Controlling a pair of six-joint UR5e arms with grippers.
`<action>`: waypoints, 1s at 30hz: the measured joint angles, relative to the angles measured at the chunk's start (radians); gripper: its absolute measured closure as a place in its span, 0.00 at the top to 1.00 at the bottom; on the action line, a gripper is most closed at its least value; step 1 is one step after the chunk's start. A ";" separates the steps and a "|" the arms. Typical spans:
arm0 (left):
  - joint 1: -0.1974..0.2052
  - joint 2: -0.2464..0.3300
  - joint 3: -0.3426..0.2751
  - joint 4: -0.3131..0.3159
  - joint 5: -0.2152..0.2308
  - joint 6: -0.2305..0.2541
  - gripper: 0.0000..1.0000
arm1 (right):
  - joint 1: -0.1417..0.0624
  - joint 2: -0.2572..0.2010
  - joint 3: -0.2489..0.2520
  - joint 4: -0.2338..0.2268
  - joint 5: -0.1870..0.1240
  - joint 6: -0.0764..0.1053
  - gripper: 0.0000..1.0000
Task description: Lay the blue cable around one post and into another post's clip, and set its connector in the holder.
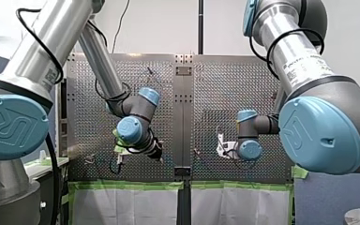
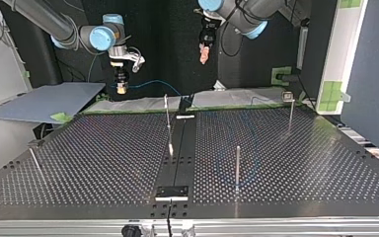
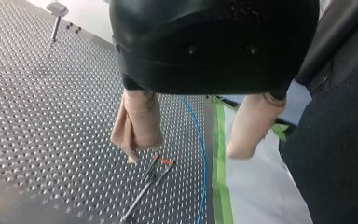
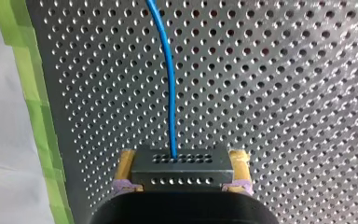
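Blue cable runs from the connector, clamped in my right claw. My left claw hangs wide and empty. Advise keeping slack during routing.

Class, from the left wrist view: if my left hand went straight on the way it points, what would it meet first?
Probably the blue cable, which runs ahead of the gap between the left hand's open fingers, then the perforated table; depth is unclear.
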 joint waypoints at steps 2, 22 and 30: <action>0.000 -0.017 0.002 0.017 0.017 -0.012 1.00 | 0.007 -0.004 0.000 0.001 -0.002 -0.002 0.13; 0.001 -0.042 0.021 0.187 0.160 -0.178 1.00 | 0.077 -0.025 0.001 -0.005 -0.039 -0.005 0.13; 0.002 -0.042 0.021 0.255 0.116 -0.245 1.00 | 0.108 -0.038 0.001 -0.005 -0.049 -0.006 0.13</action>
